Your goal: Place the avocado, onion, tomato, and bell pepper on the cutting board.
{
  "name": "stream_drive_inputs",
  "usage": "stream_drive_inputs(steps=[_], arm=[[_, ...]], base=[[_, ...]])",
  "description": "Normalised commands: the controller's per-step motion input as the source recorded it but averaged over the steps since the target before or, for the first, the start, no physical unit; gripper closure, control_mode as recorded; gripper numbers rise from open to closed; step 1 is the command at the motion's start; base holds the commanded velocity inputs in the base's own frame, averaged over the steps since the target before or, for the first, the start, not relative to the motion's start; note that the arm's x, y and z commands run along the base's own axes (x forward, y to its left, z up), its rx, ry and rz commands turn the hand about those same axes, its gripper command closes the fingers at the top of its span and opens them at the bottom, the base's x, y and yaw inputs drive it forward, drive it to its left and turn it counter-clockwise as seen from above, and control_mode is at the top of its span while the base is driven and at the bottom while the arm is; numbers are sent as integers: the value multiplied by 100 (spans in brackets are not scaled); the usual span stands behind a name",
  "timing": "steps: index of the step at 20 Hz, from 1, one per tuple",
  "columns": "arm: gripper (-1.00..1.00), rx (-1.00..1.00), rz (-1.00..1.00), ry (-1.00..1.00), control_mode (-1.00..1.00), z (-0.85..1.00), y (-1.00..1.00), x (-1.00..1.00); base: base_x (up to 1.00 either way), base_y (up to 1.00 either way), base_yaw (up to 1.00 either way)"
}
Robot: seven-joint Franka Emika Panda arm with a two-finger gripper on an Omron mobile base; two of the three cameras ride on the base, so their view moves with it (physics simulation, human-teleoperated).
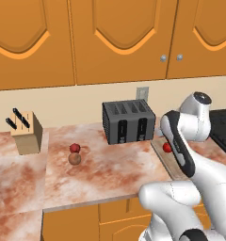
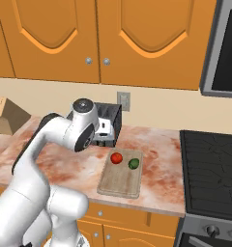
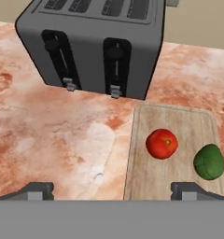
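Risks nudging the tomato and avocado off the cutting board — gripper empty, tips wide apart — with onion far left beside the dark red item.

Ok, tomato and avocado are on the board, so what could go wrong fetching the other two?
The tomato and avocado sit loose at the far end of the cutting board, near the toaster; either could roll if bumped. The onion and the dark red item sit right against each other on the counter, so the open gripper may nudge one while closing on the other.
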Motion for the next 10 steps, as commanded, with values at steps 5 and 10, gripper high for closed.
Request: stream_drive_inputs(steps=[5,10], arm=[[-100,0,0,-7,-100,36,87,-42],[-100,-5,0,-1,-100,9,89,-28]], base=[[0,0,0],[0,0,0]])
